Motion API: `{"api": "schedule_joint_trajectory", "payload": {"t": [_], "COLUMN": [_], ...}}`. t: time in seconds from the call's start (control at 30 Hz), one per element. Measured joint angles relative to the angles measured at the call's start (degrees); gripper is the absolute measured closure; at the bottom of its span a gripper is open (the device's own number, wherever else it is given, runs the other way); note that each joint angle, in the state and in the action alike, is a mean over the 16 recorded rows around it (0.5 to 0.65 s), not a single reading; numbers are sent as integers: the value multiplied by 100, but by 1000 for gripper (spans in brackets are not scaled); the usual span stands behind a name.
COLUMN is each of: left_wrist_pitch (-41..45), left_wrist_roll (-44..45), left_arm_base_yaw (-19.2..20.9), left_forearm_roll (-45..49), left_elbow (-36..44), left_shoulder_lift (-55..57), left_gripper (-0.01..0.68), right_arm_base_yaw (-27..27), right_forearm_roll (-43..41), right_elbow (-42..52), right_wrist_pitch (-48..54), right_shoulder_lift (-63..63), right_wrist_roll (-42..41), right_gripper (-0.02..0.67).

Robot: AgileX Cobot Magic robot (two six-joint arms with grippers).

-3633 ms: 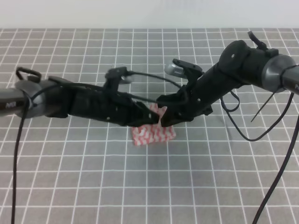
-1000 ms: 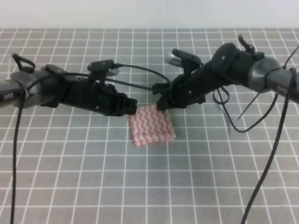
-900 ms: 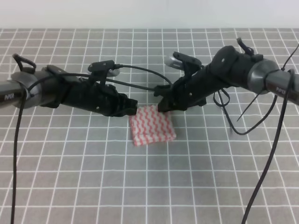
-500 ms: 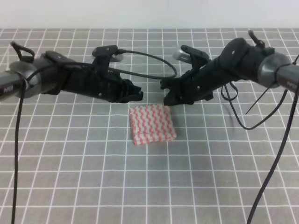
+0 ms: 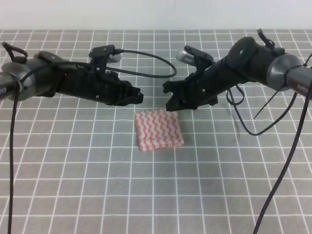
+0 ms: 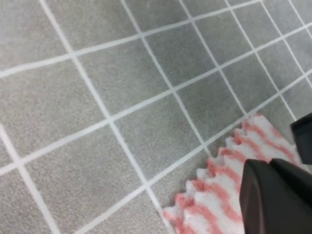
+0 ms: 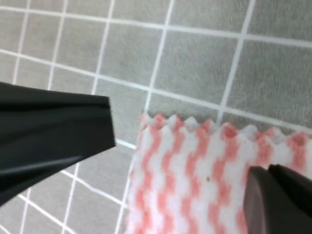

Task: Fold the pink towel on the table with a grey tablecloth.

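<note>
Lying flat at centre frame in the high view, the pink towel [image 5: 158, 130] reads as a compact folded square on the grey gridded bench [image 5: 97, 195]. Its zigzag edges sit roughly in line with the grid, and a thicker lip shows along the lower edge.

Left claw [image 5: 137, 95]: up and left of the towel, clear of the cloth and holding nothing. Fingers look drawn together in the wrist view, but I cannot tell for certain whether they are parted or clenched.

Right claw [image 5: 171, 101]: just above the towel's upper right corner, not touching as far as I can judge. It carries nothing; finger spacing again not resolvable.

Judgement: the fold looks done or nearly so, and the step in hand is clearing both arms off the cloth.

Notes for doing it well:
- Lift each claw straight up before swinging outward, so no finger drags the top layer.
- Watch the right side most, since it sits closest to the zigzag edge.
- Check afterwards that the layers remain stacked square.
</note>
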Motion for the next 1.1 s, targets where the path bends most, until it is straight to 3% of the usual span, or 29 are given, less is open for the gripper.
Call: {"api": "schedule_joint_trajectory", "payload": {"t": [1.1], "left_wrist_pitch": [313], "left_wrist_roll": [40], "left_arm_base_yaw": [79], "left_forearm_roll": [16], "left_elbow": [2], "left_shoulder_lift": [-90], "left_gripper": [676], "right_arm_base_yaw": [3], "right_forearm_roll": [-1011], "right_elbow": [-33], "right_wrist_pitch": [253], "right_shoulder_lift": [-220], "right_wrist_roll": [1072], "right_gripper": [664]}}
